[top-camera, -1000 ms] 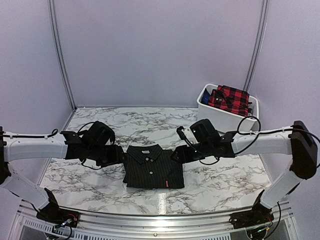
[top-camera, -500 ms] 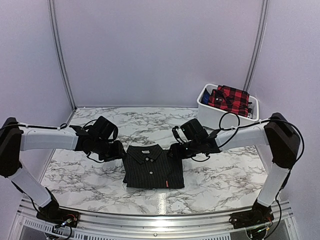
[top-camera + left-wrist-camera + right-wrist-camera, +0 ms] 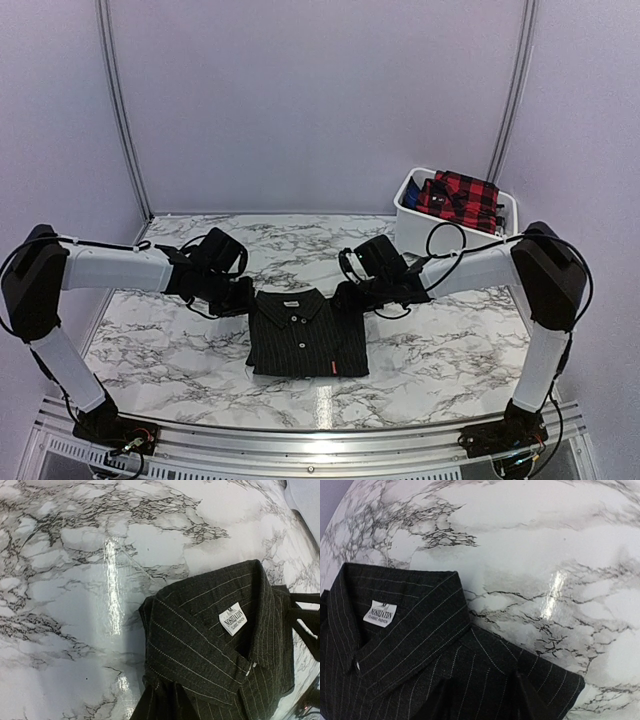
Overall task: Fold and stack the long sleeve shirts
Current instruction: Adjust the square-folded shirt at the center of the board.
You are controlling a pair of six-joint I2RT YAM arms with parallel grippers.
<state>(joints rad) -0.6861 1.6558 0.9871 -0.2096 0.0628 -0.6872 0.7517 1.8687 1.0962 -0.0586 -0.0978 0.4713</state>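
- Looking down from above, you see the black pinstriped shirt (image 3: 305, 338) lying folded into a neat rectangle on the marble table (image 3: 450, 350). It sits midway between the left and right edges and closer to the near edge than to the far one.
- Its collar (image 3: 291, 303) points toward the far edge, the buttons face up, and a small red tag (image 3: 333, 368) shows at the hem toward the near edge.
- Your left gripper (image 3: 240, 298) sits low at the shirt's shoulder on the side of the left edge, just beside the collar.
- In the left wrist view its fingers merge with the dark cloth at the bottom of the picture, so you cannot tell whether the jaws are apart or clamped on the shirt.
- Your right gripper (image 3: 343, 297) sits low at the opposite shoulder, on the side of the right edge.
- In the right wrist view its two fingers (image 3: 527, 697) stand apart, with the folded shoulder of the shirt lying between them.
- You can see the white label (image 3: 380, 614) inside the collar in both wrist views.
- At the far right corner stands a white bin (image 3: 440, 240) with a red plaid shirt (image 3: 460, 197) in it, well apart from the black one.
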